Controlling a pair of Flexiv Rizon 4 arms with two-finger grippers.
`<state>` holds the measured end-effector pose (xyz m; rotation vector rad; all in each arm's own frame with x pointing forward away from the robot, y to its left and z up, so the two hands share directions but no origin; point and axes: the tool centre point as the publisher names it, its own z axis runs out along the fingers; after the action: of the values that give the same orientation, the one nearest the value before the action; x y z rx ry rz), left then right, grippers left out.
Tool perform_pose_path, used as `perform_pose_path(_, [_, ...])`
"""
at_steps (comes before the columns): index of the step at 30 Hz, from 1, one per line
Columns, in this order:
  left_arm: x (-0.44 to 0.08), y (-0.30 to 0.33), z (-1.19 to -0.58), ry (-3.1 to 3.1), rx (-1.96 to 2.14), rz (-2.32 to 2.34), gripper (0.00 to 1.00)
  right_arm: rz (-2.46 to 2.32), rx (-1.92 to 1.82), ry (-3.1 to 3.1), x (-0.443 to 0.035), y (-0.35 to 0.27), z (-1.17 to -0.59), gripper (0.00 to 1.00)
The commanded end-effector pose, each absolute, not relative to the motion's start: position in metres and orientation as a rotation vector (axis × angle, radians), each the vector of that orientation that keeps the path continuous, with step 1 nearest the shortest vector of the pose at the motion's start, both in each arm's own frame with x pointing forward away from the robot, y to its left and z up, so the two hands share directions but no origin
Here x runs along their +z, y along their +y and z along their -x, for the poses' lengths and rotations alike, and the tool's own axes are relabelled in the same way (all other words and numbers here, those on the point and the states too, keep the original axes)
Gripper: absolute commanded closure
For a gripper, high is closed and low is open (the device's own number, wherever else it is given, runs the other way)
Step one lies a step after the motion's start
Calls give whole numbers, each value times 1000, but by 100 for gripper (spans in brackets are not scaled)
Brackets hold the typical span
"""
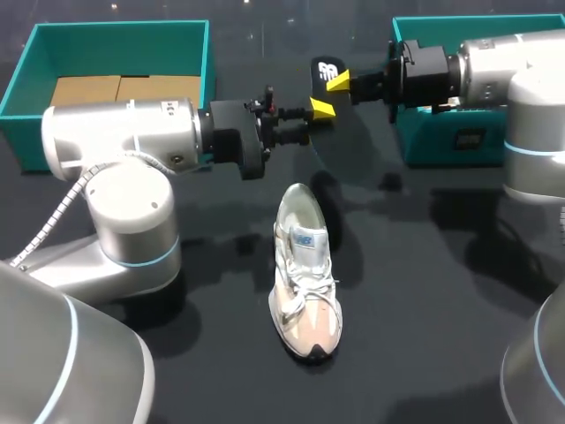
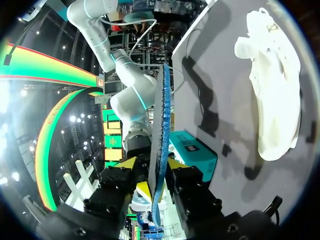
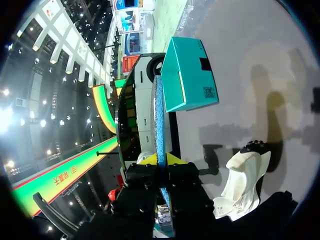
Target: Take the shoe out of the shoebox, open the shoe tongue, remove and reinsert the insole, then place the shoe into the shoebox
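one insole (image 1: 325, 74), edge-on in wrist views

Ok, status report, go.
Right claw shut on insole, above table. Left claw around insole too, not clamped yet. Shoe on table, untouched. Nothing in the way.

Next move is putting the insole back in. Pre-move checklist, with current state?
1. Insole out of the shoe: ok. It is in the air between the two grippers.
2. Right gripper shut on the insole: ok. The insole sits edge-on between its tips.
3. Left gripper clamped on the insole: not yet. The insole runs through it edge-on.
4. Shoe sole-down on the table, apart from both arms: ok.
5. Tongue pulled open enough for reinsertion: cannot tell.
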<state>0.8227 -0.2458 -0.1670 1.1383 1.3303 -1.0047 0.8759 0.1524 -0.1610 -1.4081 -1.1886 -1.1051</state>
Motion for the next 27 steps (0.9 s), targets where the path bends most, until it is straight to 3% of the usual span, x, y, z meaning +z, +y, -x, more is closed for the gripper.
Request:
perform_pose_path(1, [-169, -250, -824, 1331, -994, -1135, 71, 1409, -1103, -1189, -161, 156, -877, 100])
perform_pose_path(11, [-175, -253, -832, 1348, -971, -1124, 78, 1404, -1096, -1186, -162, 161, -876, 100])
perform_pose_path(15, [-175, -254, -834, 1350, -963, -1120, 100, 1404, -1092, -1185, -162, 163, -876, 100])
perform_pose_path(22, [-175, -251, -834, 1347, -961, -1114, 100, 1402, -1086, -1181, -163, 165, -874, 100])
perform_pose_path(23, [-175, -249, -833, 1347, -962, -1113, 100, 1402, -1088, -1178, -164, 164, -873, 78])
perform_pose_path(24, [-174, -247, -832, 1349, -965, -1111, 100, 1404, -1088, -1176, -165, 163, -872, 21])
perform_pose_path(25, [-173, -244, -831, 1350, -966, -1111, 100, 1406, -1090, -1175, -165, 161, -871, 0])
perform_pose_path(27, [-171, -238, -829, 1358, -968, -1110, 100, 1408, -1094, -1177, -165, 157, -868, 0])
